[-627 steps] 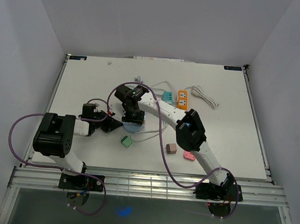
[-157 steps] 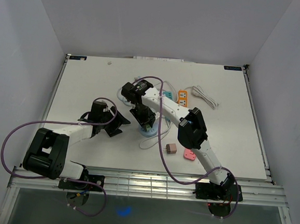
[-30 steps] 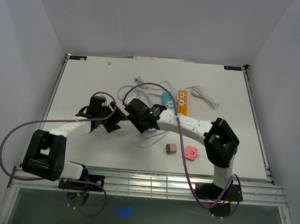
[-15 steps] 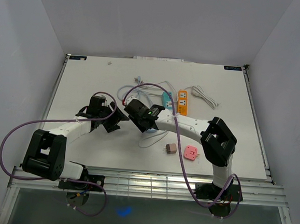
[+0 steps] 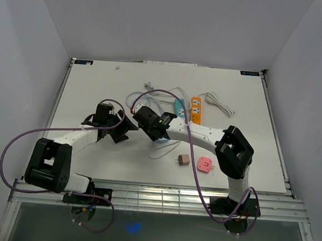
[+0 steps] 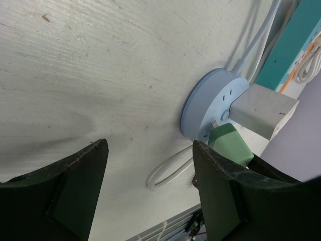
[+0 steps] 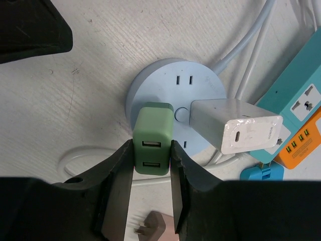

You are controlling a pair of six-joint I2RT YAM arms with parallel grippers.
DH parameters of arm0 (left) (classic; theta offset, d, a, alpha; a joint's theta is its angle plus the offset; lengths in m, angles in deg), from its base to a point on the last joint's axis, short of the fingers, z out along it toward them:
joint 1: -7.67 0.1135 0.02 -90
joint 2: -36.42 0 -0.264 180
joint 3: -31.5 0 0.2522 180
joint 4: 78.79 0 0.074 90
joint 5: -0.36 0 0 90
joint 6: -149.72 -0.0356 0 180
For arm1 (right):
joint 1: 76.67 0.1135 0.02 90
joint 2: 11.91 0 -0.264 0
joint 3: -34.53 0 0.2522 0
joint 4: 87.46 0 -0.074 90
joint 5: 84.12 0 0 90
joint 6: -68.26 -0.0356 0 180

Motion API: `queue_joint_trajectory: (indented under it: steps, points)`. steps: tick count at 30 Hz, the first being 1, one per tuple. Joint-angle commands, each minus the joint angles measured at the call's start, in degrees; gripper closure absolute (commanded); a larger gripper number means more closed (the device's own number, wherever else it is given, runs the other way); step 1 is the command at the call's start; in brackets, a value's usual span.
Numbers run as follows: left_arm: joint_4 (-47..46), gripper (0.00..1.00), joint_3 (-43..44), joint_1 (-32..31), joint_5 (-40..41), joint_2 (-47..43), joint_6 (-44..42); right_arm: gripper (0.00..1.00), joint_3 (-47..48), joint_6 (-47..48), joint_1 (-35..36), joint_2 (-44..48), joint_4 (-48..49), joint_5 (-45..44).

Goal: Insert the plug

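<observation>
The green plug (image 7: 153, 138), a two-port USB charger, stands on the near side of the round pale-blue socket hub (image 7: 175, 85). I cannot see how deep its prongs sit. My right gripper (image 7: 151, 150) is shut on the plug, a finger pressed to each side. A white adapter (image 7: 235, 123) is plugged in beside it. My left gripper (image 6: 149, 145) hangs open just left of the hub (image 6: 205, 100), holding nothing, with the green plug (image 6: 230, 144) past its right finger. From above, the two grippers (image 5: 146, 121) (image 5: 124, 127) meet at the table's middle.
A teal power strip (image 5: 180, 106) and an orange one (image 5: 195, 109) lie behind the hub, with a coiled white cable (image 5: 218, 102) to their right. A brown plug (image 5: 183, 160) and a pink plug (image 5: 205, 164) lie loose near the front edge. White cord loops trail around the hub.
My right gripper's fingers have closed in onto the green plug's sides. The right arm shifted only slightly. The left arm and its open gripper have stayed put.
</observation>
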Motion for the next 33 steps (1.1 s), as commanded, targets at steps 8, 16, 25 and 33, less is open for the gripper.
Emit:
queue_joint_trajectory:
  steps: [8, 16, 25, 33]
  points:
    - [-0.7, 0.22, 1.3, 0.4, -1.3, -0.1, -1.2, 0.87, 2.9, 1.4, -3.5, -0.2, 0.9, 9.0]
    - [-0.8, 0.22, 1.2, 0.4, -1.5, -0.2, -1.3, 0.88, 2.6, 2.0, -7.2, 0.1, 1.2, 17.7]
    - [-0.9, 0.22, 1.2, 0.5, -1.6, -0.1, -1.4, 0.88, 5.8, 1.9, -9.8, -3.8, -3.9, 20.1]
    - [-0.8, 0.21, 1.2, 0.5, -1.5, 0.2, -1.4, 0.89, 6.5, 1.5, -9.3, -6.8, -6.8, 17.7]
